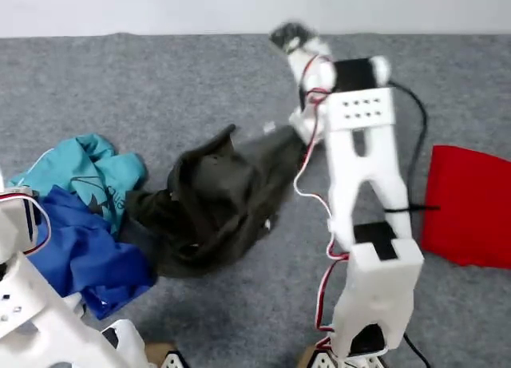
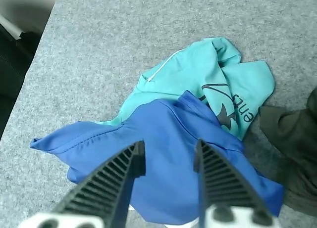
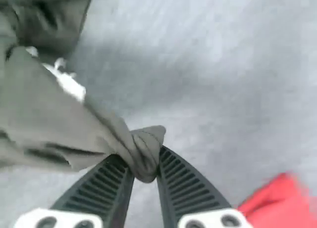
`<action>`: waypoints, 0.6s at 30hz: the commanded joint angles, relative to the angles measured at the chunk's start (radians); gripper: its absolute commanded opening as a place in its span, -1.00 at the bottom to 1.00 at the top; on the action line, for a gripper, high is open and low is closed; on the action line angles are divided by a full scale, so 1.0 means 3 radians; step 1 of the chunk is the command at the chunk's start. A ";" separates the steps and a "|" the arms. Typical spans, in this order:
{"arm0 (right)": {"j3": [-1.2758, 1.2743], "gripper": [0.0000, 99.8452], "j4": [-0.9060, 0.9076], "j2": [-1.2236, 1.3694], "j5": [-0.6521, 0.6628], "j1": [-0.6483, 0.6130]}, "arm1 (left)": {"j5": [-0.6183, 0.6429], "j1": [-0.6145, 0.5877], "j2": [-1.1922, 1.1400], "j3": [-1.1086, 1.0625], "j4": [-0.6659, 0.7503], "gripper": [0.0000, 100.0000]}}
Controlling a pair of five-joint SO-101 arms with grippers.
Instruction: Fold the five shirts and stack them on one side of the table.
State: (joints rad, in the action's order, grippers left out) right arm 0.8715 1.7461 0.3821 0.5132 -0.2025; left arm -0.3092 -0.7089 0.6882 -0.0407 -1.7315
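At the table's [image 1: 120, 89] left edge the teal shirt [image 1: 88, 170] lies crumpled, with the blue shirt [image 1: 76, 256] bunched toward the near edge and overlapping part of it; both are unfolded heaps. The left tool [image 2: 169, 151] hangs over the blue shirt with its jaws apart and nothing between them, so it is released and holds no cloth. Touching the right side of that pair, around the middle of the table, the dark olive shirt [image 1: 215, 204] sits in a rumpled mound, one part drawn out toward the far edge. The right tool [image 3: 144, 163] is clenched on a twisted corner of this dark olive shirt, the fabric pinched between both jaws and trailing away over the grey surface. Near the right edge, well apart from the others, the red shirt [image 1: 469, 208] lies flat with straight edges, which reads as already folded. By my judgement the task is early: one shirt looks done, the dark one is in hand and needs spreading before any fold, the teal and blue ones look untouched, and I count four shirts against the five the task names
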 commanded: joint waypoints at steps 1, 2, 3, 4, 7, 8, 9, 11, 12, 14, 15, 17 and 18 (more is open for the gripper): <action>0.0726 -0.98 -0.0233 -0.0361 0.0338 0.0054 | 0.0036 0.0010 0.0056 -0.0003 -0.0066 -0.67; 0.0890 -0.98 -0.0361 -0.0376 0.0471 0.0054 | 0.0036 0.0010 0.0056 -0.0003 -0.0066 -0.67; 0.1048 -0.98 -0.0488 -0.0376 0.0614 0.0054 | 0.0036 0.0010 0.0056 -0.0003 -0.0066 -0.67; 0.1202 -0.98 -0.0621 -0.0376 0.0762 0.0054 | 0.0036 0.0010 0.0056 -0.0003 -0.0066 -0.67; 0.1529 -0.98 -0.1066 -0.0371 0.1151 0.0054 | 0.0036 0.0010 0.0056 -0.0003 -0.0066 -0.67; 0.1596 -0.98 -0.1210 -0.0371 0.1258 0.0054 | 0.0036 0.0010 0.0056 -0.0003 -0.0066 -0.67; 0.1647 -0.98 -0.1353 -0.0376 0.1371 0.0049 | 0.0036 0.0010 0.0056 -0.0003 -0.0066 -0.67; 0.1713 -0.98 -0.1609 -0.0396 0.1565 0.0038 | 0.0041 0.0010 0.0056 -0.0003 -0.0072 -0.67; 0.1759 -0.98 -0.1701 -0.0396 0.1652 0.0038 | 0.0041 0.0010 0.0061 -0.0003 -0.0072 -0.67; 0.1857 -0.98 -0.1762 -0.0396 0.1816 0.0038 | 0.0041 0.0010 0.0061 -0.0003 -0.0072 -0.67; 0.1882 -0.98 -0.1741 -0.0396 0.1892 0.0038 | 0.0041 0.0010 0.0061 -0.0003 -0.0072 -0.67; 0.1928 -0.98 -0.1501 -0.0396 0.1984 0.0054 | 0.0041 0.0010 0.0102 -0.0003 -0.0072 -0.67; 0.1949 -0.98 -0.1286 -0.0401 0.1995 0.0059 | 0.0041 0.0015 0.0159 -0.0003 -0.0072 -0.67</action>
State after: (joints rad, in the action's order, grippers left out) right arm 1.4009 1.2766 0.3253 1.0764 -0.2010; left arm -0.3092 -0.7089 0.6928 -0.0407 -1.7315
